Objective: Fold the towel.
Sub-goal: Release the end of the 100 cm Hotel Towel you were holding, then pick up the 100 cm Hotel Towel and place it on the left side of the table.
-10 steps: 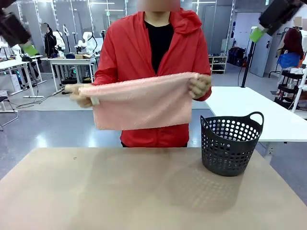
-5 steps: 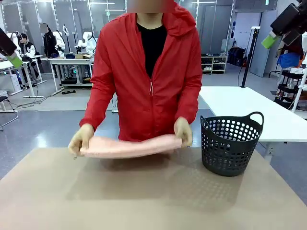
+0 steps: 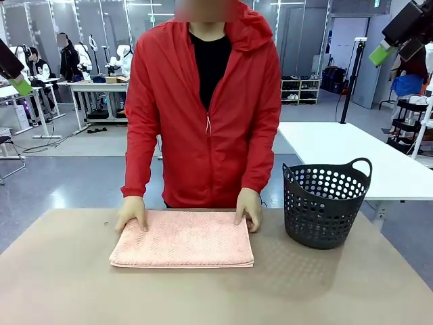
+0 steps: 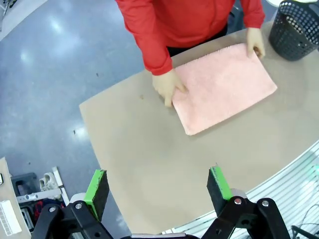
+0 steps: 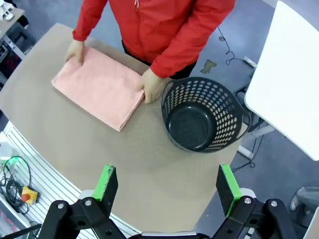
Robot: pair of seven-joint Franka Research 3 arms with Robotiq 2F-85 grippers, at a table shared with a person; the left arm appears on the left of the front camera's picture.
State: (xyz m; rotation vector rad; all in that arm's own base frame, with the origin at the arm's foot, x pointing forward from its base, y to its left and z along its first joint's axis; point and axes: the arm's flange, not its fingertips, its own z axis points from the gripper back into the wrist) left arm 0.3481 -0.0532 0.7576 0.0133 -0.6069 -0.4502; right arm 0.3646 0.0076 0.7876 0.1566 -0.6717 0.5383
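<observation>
Both grippers — left gripper (image 4: pixel 158 191), right gripper (image 5: pixel 168 191) — hang wide open and empty above the table (image 3: pixel 61 284); the towel (image 3: pixel 183 238) lies folded under the person's hands (image 3: pixel 249 208). We risk rumpling it by descending.

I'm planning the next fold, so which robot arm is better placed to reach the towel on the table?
Left, probably. The towel lies left of the table's middle, while the basket stands on the right arm's side. Both claws, left and right, hang open high above.
</observation>
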